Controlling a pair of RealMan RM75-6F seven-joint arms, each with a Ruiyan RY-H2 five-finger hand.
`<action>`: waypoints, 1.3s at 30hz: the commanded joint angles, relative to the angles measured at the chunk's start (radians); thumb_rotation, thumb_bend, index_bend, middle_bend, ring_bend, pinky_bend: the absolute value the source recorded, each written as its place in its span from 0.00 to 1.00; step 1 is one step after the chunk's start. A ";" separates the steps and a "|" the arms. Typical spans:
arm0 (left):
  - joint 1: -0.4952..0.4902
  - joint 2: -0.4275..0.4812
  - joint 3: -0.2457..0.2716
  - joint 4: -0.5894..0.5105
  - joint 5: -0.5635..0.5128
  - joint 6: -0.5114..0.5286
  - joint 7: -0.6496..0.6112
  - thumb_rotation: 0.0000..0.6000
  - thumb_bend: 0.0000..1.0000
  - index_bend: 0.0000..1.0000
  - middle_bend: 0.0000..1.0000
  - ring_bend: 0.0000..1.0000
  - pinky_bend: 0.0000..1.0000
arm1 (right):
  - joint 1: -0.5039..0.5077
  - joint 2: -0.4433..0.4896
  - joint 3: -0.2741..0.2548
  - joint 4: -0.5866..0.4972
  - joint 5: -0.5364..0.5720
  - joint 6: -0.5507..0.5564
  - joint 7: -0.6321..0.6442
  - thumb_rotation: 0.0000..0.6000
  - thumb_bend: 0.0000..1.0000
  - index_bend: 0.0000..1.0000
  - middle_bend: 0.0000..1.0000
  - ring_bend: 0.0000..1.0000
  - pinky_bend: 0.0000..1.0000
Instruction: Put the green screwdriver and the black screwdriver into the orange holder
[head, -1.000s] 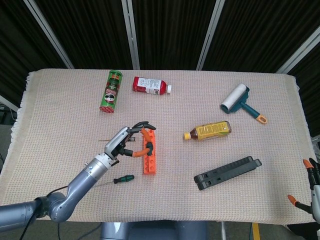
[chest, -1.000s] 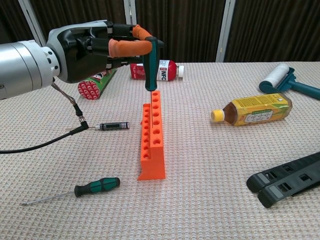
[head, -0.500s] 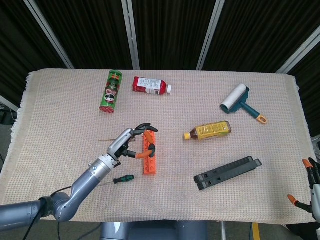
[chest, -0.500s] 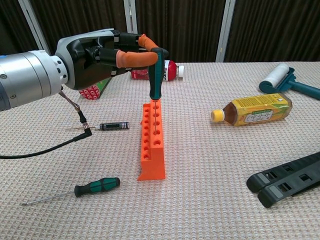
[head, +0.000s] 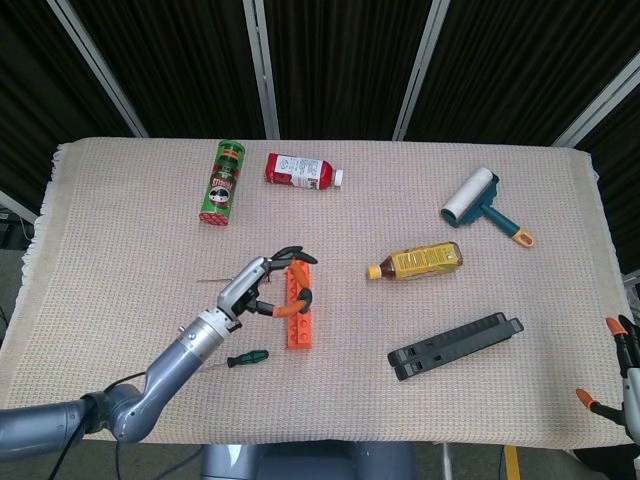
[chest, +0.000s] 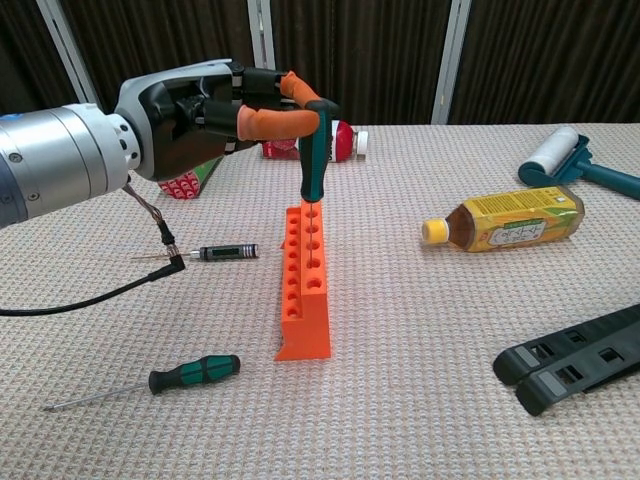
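1. The left hand (chest: 215, 105) pinches a green screwdriver (chest: 313, 155) by the handle, upright, its shaft down in a hole toward the near end of the orange holder (chest: 304, 285).
2. The orange fingertips (chest: 268, 122) press the handle from the left.
3. A second green screwdriver (chest: 190, 375) lies flat on the cloth, left of the holder's near end, untouched.
4. The black screwdriver (chest: 224, 252) lies flat left of the holder, level with its middle, well apart from it.
5. Right of the holder rests a yellow-labelled bottle (chest: 505, 221); behind it, a red bottle (head: 299, 171) and a Pringles can (head: 222, 183).
6. The right hand (head: 626, 385) sits far right at the frame's edge; its fingers are apart.
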 joint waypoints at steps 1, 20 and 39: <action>0.000 -0.004 0.007 0.006 0.009 0.005 0.012 1.00 0.39 0.67 0.21 0.04 0.00 | 0.000 -0.001 0.000 0.001 0.001 -0.001 0.001 1.00 0.00 0.00 0.00 0.00 0.00; 0.028 -0.082 0.090 0.077 0.119 0.136 0.151 1.00 0.39 0.68 0.22 0.03 0.00 | 0.002 0.001 0.000 0.006 0.002 -0.007 0.009 1.00 0.00 0.00 0.00 0.00 0.00; 0.055 -0.135 0.126 0.127 0.130 0.158 0.111 1.00 0.39 0.68 0.22 0.04 0.00 | 0.010 0.002 0.003 0.015 0.011 -0.026 0.018 1.00 0.00 0.00 0.00 0.00 0.00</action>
